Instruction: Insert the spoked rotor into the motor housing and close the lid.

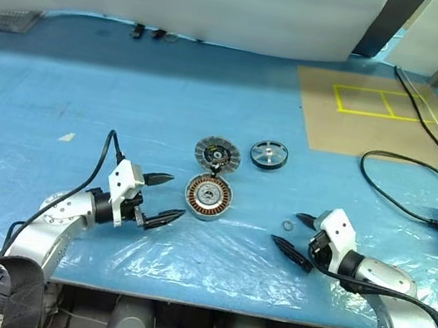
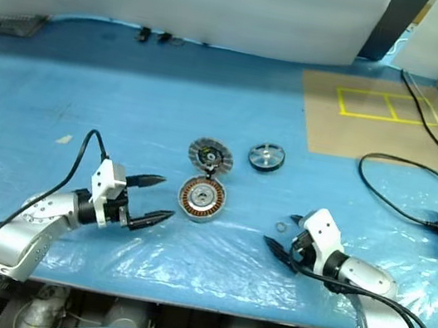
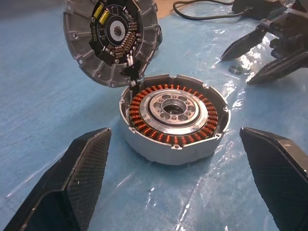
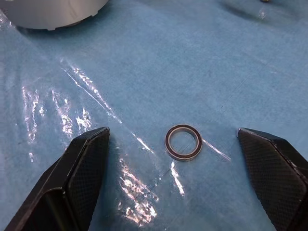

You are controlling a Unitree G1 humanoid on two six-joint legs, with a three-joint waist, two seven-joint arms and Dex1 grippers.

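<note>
Jaws released on both grippers; motor housing [image 4: 50, 12] is cut off in right wrist view.

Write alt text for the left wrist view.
A round motor housing with copper coils sits on blue plastic sheeting, its ribbed lid tilted up behind it, dark circuit side showing. The left claw frames it with fingers spread; the right claw is beyond.

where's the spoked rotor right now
In the left eye view the spoked rotor lies flat on the blue sheet, just right of the lid and up-right of the motor housing, touching neither.
</note>
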